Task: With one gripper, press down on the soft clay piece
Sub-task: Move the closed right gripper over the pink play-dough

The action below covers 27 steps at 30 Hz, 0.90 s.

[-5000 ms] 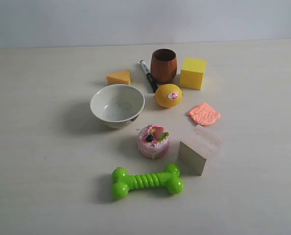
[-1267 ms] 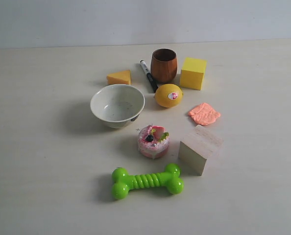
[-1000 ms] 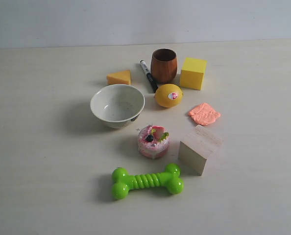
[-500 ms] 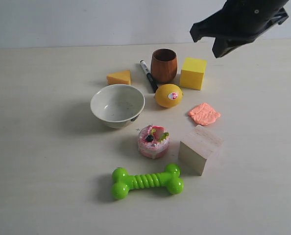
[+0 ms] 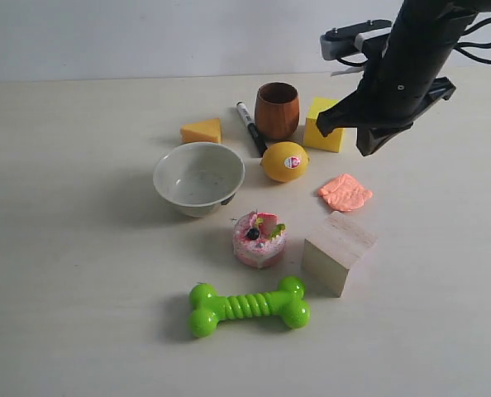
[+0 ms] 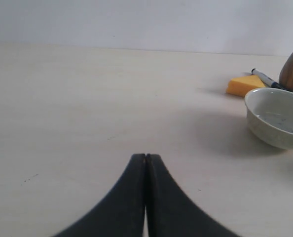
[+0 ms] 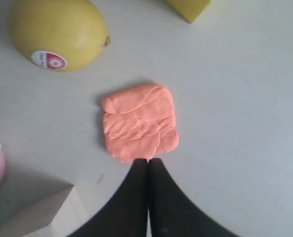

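Note:
The soft clay piece is a flat salmon-pink lump with a ridged top, lying on the table right of the lemon. My right gripper hangs above and just behind it, fingers pressed together and holding nothing. In the right wrist view the clay lies just past the shut tips of the right gripper; whether they touch is not clear. My left gripper is shut and empty over bare table, far from the clay, and does not show in the exterior view.
Around the clay stand a wooden block, a yellow cube and the lemon. Further left are a brown cup, a marker, an orange wedge, a white bowl, a pink cake toy and a green bone toy.
The right arm has come into the exterior view from the top right and dropped lower, closer to the clay. Nothing on the table has moved.

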Available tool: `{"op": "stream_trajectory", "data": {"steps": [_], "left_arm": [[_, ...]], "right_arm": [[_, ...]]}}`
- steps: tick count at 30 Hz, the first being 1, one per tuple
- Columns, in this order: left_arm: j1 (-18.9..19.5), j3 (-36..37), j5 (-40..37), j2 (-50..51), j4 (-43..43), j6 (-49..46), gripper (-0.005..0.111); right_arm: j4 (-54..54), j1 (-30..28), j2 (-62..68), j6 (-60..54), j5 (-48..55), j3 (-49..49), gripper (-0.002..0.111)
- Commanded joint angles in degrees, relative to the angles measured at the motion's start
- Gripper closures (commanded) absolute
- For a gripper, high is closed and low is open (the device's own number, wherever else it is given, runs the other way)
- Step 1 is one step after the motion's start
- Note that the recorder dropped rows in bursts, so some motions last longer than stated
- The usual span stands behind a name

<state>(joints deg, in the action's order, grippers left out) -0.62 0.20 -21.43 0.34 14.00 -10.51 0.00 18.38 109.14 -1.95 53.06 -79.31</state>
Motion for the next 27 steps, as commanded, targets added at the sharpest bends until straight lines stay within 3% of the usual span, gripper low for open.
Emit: {"op": "stream_trajectory", "data": {"steps": [1, 27], "left_arm": [[0.2, -0.2, 0.5, -0.3, 0.1, 0.1, 0.107], [0.2, -0.2, 0.5, -0.3, 0.1, 0.1, 0.107]], "right_arm": [[3.1, -2.2, 1.3, -1.4, -1.4, -0.6, 0.108], [9.1, -2.4, 8.4, -2.9, -3.4, -0.6, 0.108]]}}
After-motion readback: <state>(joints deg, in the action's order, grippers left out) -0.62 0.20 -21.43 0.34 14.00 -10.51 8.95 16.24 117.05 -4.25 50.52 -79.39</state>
